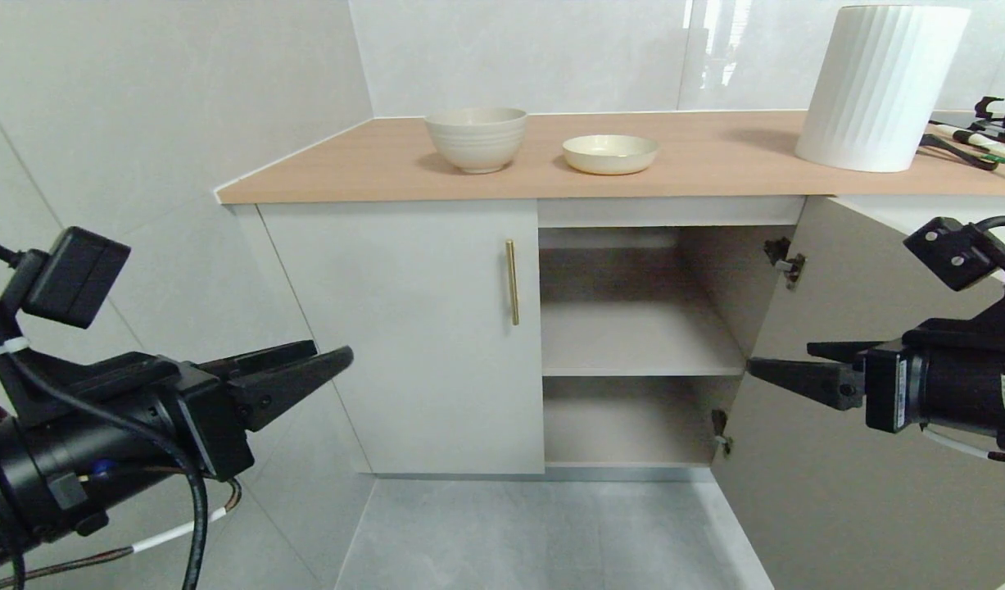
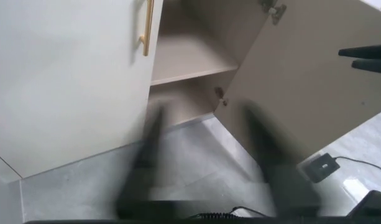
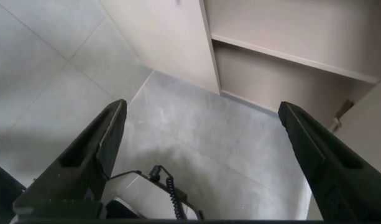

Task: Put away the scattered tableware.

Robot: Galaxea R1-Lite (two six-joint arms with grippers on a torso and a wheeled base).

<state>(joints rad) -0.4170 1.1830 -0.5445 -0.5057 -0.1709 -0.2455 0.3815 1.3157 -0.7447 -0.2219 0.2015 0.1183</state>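
Observation:
On the wooden countertop point(image 1: 715, 156) stand a beige ribbed bowl point(image 1: 476, 139) and, to its right, a shallow cream dish point(image 1: 609, 153). Both grippers hang well below the counter, in front of the cabinet. My left gripper point(image 1: 330, 354) is at the lower left with its fingers point(image 2: 146, 162) spread open and nothing between them. My right gripper point(image 1: 785, 359) is open and empty at the right, by the open cabinet door point(image 1: 830, 426). In the right wrist view its fingers point(image 3: 97, 155) frame the floor and the cabinet's lower shelf point(image 3: 289, 56).
The cabinet's left door point(image 1: 420, 344), with a brass handle point(image 1: 512, 282), is closed. The right side is open, showing a bare middle shelf point(image 1: 633, 340). A tall white ribbed cylinder point(image 1: 879, 86) and dark-handled tools point(image 1: 973, 143) sit at the counter's right. Grey floor point(image 1: 543, 533) lies below.

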